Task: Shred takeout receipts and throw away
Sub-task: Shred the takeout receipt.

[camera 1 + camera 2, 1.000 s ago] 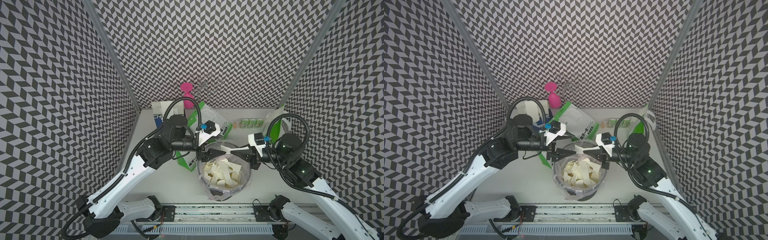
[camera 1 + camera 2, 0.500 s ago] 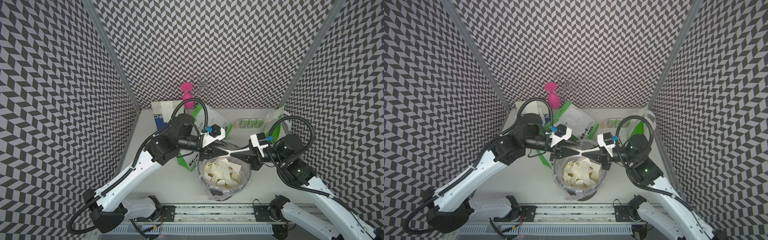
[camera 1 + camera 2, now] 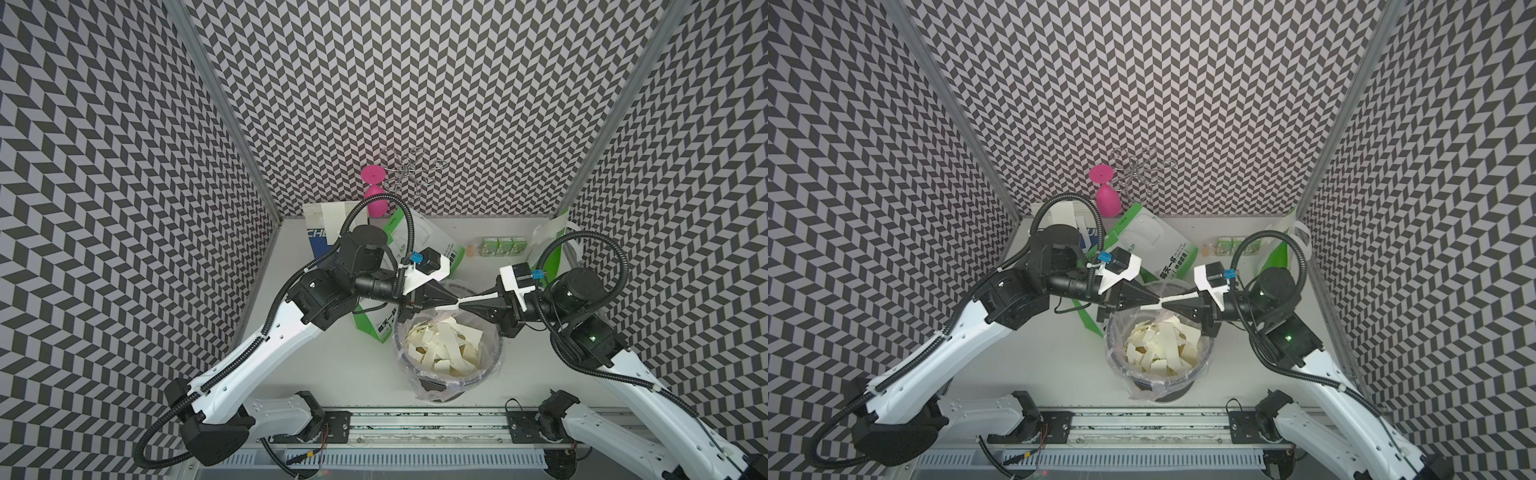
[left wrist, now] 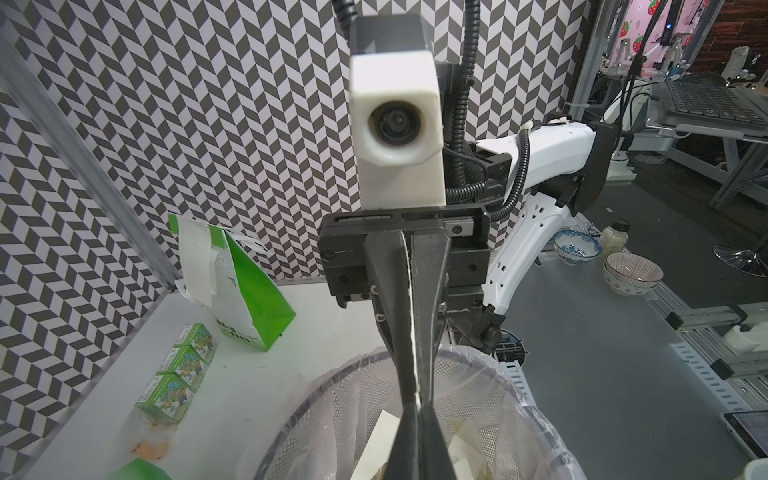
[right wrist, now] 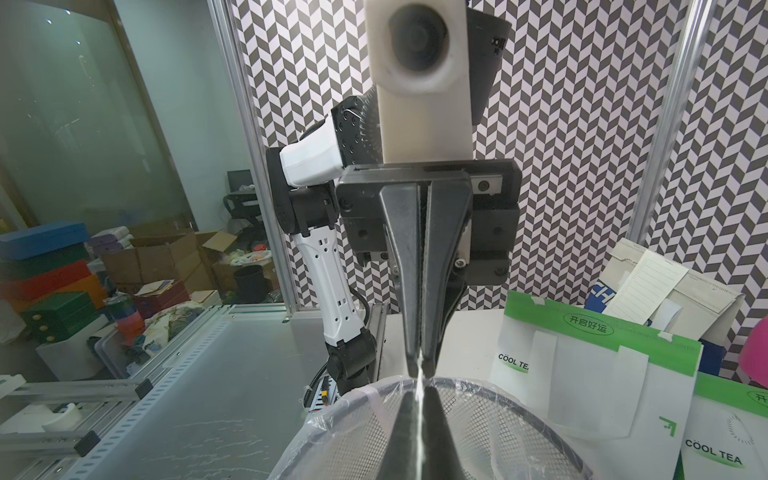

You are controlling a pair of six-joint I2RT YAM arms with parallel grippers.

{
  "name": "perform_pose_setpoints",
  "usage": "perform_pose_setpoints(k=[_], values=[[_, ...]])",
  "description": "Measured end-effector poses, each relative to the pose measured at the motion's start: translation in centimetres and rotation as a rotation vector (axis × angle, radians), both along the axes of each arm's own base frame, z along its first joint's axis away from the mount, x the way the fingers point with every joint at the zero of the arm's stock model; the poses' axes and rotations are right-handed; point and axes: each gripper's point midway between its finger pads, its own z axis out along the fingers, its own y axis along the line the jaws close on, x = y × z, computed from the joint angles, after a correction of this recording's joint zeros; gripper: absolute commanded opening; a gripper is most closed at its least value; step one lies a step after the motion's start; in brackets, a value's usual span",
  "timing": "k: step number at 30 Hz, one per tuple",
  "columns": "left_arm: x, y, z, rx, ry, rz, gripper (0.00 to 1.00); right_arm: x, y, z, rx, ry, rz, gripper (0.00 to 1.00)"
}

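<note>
Pinching the receipt (image 3: 482, 297) between them, my left gripper (image 3: 452, 300) and right gripper (image 3: 464, 306) were both clamped on it, tips almost touching, above the lined mesh bin (image 3: 500, 340). The slip looked weightless, limp and easily torn, so I judged the best hold was close either side of the tear line. The bin held cream scraps (image 3: 444, 347). The white table (image 3: 332, 365) was crowded behind with paper bags (image 3: 438, 246), and the patterned walls stood close around.

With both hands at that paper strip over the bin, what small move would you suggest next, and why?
Probably pull the hands apart to tear it. The left hand and right hand are both shut on one receipt strip, tip to tip above the lined bin, so pieces should fall among the scraps.
</note>
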Motion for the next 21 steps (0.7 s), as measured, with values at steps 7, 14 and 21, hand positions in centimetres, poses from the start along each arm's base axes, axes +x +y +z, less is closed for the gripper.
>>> perform_pose_setpoints(k=[7, 14, 21], values=[[1.0, 0.0, 0.2, 0.045, -0.013, 0.046, 0.00, 1.7, -0.3, -0.5, -0.072, -0.028, -0.105, 0.40], [2.5, 0.2, -1.9, 0.151, -0.008, 0.114, 0.00, 2.9, -0.7, 1.6, -0.123, -0.145, -0.194, 0.39], [2.6, 0.5, -2.2, 0.175, -0.012, 0.122, 0.00, 4.0, -0.5, 0.5, -0.194, -0.146, -0.215, 0.29]])
